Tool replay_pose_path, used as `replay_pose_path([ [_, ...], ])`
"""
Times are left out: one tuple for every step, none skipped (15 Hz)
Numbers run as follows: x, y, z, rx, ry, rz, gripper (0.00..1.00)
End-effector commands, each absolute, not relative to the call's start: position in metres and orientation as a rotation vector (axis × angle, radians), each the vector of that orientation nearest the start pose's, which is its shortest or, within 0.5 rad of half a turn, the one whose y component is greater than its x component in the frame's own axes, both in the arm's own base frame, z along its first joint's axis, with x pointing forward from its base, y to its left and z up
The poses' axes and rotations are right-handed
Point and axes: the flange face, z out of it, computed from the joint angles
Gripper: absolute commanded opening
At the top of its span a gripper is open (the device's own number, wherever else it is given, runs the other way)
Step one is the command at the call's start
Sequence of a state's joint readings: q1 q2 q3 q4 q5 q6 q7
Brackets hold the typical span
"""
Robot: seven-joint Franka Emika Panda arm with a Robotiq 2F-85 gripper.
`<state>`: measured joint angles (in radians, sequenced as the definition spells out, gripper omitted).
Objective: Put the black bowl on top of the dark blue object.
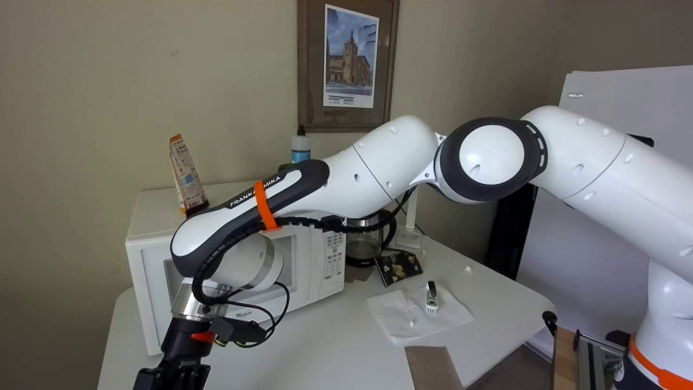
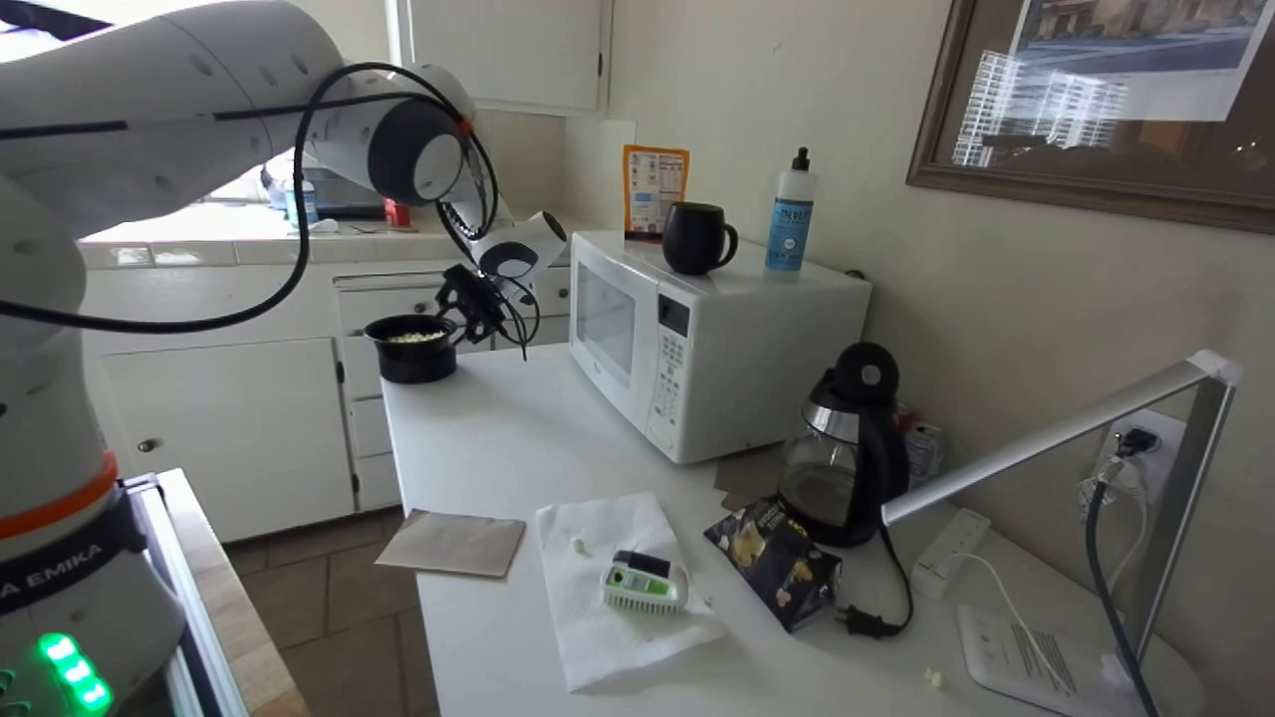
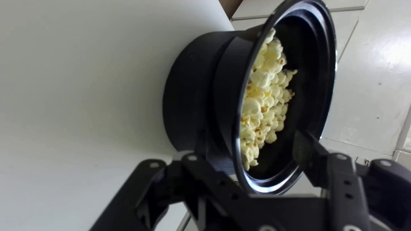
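Note:
The black bowl (image 3: 229,67) holds popcorn and has a wide glossy rim. In the wrist view it appears to sit on a dark cylindrical object (image 3: 188,86), which looks nearly black, with a bluish ribbed patch near my fingers. Whether this is the dark blue object I cannot tell for certain. In an exterior view the bowl (image 2: 388,329) stands upright at the table's far front edge. My gripper (image 3: 250,147) is open, its fingers apart on either side of the near rim; one tip overlaps the rim. It also shows in both exterior views (image 2: 458,314) (image 1: 170,376); the bowl is out of view in the first.
A white microwave (image 2: 697,368) stands beside the arm, with a black mug (image 2: 692,239), a blue-labelled bottle (image 2: 787,224) and a pouch (image 2: 654,189) on top. A kettle (image 2: 842,448), black packet (image 2: 777,563), brush (image 2: 642,583) and paper towel (image 2: 588,637) lie farther along.

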<state>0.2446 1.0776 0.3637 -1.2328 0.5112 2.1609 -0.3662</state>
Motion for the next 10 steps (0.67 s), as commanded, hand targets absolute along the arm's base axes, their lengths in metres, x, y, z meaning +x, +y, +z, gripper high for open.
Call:
replay_pose_path([
  [0.624,0.361,0.172,-2.366,-0.415,0.268,0.99],
  [0.623,0.353,0.183,-2.402,-0.323,0.242,1.0],
  [0.621,0.348,0.191,-2.417,-0.25,0.249,1.0],
  [0.617,0.343,0.199,-2.452,-0.194,0.247,1.0],
  [0.611,0.339,0.207,-2.476,-0.14,0.254,1.0],
  [0.605,0.334,0.217,-2.506,-0.087,0.253,1.0],
  [0.598,0.331,0.227,-2.533,-0.031,0.253,1.0],
  [0.59,0.327,0.235,-2.555,0.026,0.259,1.0],
  [0.58,0.324,0.245,-2.576,0.085,0.267,1.0],
  [0.57,0.319,0.254,-2.596,0.144,0.268,1.0],
])
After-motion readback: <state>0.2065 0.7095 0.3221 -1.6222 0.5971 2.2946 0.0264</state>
